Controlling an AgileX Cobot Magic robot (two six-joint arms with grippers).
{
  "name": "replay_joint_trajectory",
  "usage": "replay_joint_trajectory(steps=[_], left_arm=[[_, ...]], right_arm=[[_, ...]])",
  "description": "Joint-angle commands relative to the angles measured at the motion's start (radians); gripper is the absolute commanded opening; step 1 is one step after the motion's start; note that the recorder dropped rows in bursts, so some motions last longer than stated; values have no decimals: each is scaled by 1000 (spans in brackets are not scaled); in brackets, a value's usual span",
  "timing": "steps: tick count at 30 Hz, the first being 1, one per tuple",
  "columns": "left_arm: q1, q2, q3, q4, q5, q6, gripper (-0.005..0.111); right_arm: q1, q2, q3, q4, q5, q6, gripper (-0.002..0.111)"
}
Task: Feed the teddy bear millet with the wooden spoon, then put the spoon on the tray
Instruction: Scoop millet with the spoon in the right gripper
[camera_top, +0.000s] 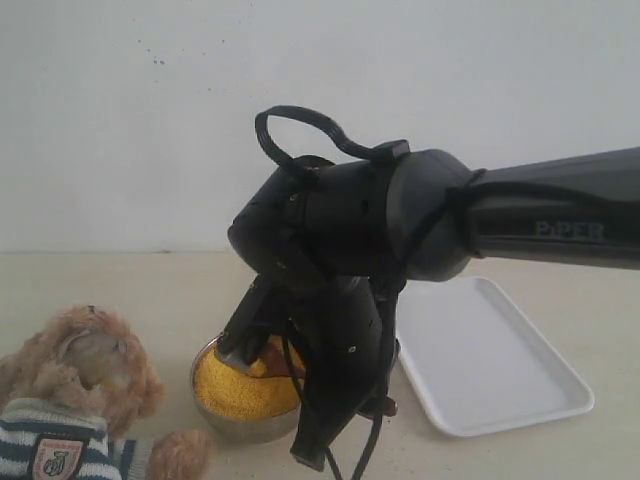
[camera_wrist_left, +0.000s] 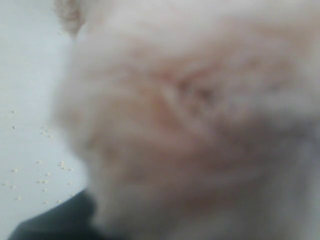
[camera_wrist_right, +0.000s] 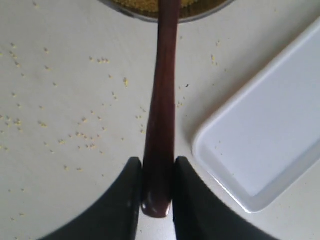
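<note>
The teddy bear (camera_top: 90, 370) sits at the lower left in its striped sweater. Its fur (camera_wrist_left: 190, 125) fills the left wrist view, pressed against one dark finger (camera_wrist_left: 50, 222) of my left gripper, which appears shut on it. My right gripper (camera_wrist_right: 159, 162) is shut on the end of the wooden spoon's handle (camera_wrist_right: 160, 100). It hangs over the table beside the steel bowl (camera_top: 245, 428). The spoon's tip (camera_top: 270, 358) reaches into the yellow millet (camera_top: 240, 392). The white tray (camera_top: 480, 350) lies empty to the right of the bowl.
Loose millet grains (camera_wrist_right: 80, 135) are scattered over the pale table beside the bowl, and some (camera_wrist_left: 45, 175) lie near the bear. The tray's corner (camera_wrist_right: 210, 145) is close to the spoon handle. My right arm (camera_top: 540, 210) spans the middle of the exterior view.
</note>
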Motion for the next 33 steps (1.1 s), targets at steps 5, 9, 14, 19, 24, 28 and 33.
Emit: replay_joint_trajectory(steps=[5,9,14,19,24,28,33], left_arm=[[2,-7,1,-22,23,8,4],[2,-7,1,-22,23,8,4],[2,-7,1,-22,23,8,4],[2,-7,1,-22,23,8,4],[2,-7,1,-22,23,8,4],[2,-7,1,-22,23,8,4],[2,-7,1,-22,23,8,4]], right_arm=[[-101,-43,-5,259,5,-119,3],[-134,-87,-5,341,5,-175,3],[-176,-118,3,402,5,-198,3],[-178,-137,9,353,5,-221,3],[-178,-137,9,402,5,-238,3],[-178,-137,9,379,5,-219,3],[-187,-137,9,321,5,-190,3]])
